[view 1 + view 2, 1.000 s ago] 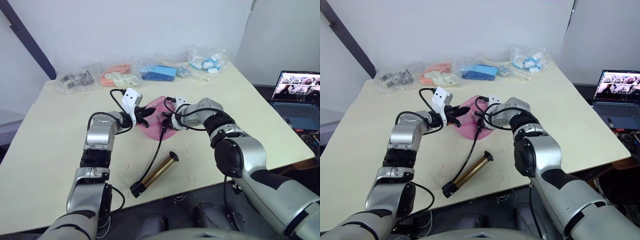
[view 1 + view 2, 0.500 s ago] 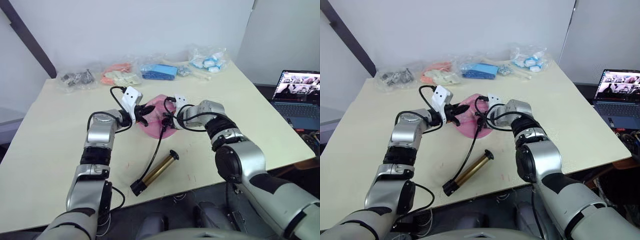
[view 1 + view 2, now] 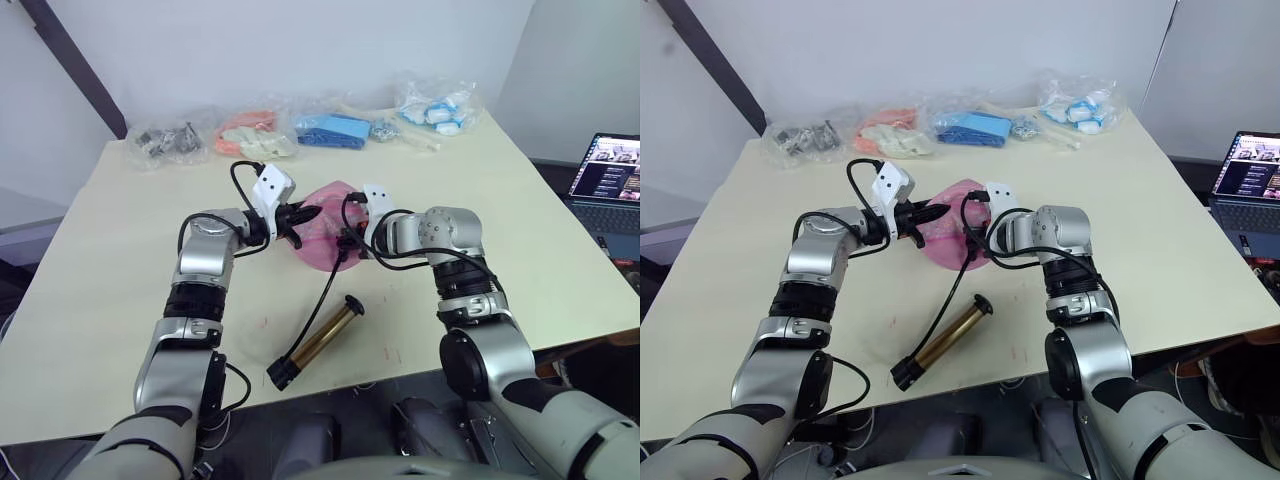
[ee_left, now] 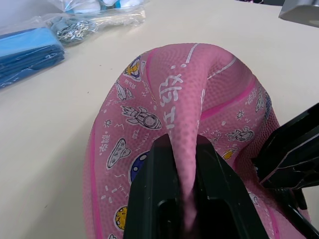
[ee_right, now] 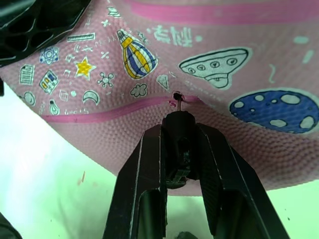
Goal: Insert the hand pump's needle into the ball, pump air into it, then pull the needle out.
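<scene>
While my left gripper (image 4: 182, 199) stays pinched on a fold of the limp ball (image 4: 199, 104), my right gripper (image 5: 180, 164), clamping the needle (image 5: 177, 99), is at the valve, so insertion looks imminent.

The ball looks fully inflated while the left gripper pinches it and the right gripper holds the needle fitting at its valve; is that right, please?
Not quite: the ball is deflated, and the left gripper pinches a fold of it, as the left wrist view shows. The right gripper does hold the needle fitting at the valve.

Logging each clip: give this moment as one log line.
left gripper: pinching ball fold | right gripper: holding needle at valve | pump: lying on table
</scene>
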